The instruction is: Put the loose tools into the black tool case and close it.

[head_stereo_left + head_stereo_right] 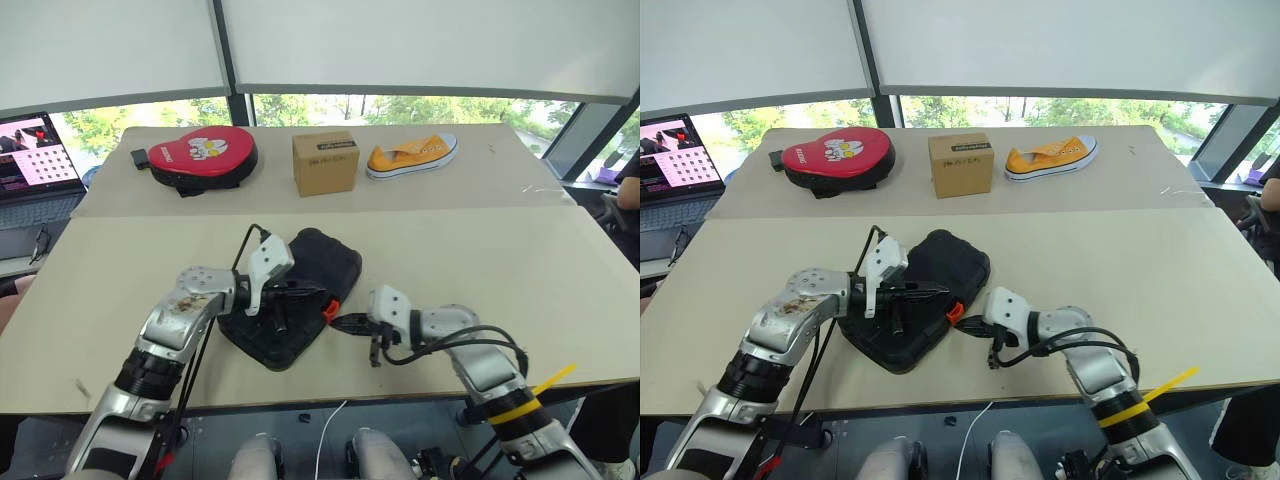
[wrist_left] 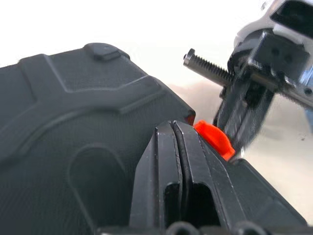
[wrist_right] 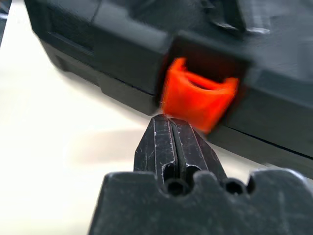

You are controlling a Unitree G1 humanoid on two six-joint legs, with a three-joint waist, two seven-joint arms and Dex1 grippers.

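Note:
The black tool case lies shut on the near table, a little left of centre, with its orange latch on the side facing right. My left gripper rests shut on the lid, its fingertips just short of the latch. My right gripper comes in low from the right and is shut, with its tip right at the latch. The loose tools are hidden from view.
On the far table stand a red padded pouch, a cardboard box and a yellow shoe. A laptop sits off the table's left end. The table's front edge runs just below the case.

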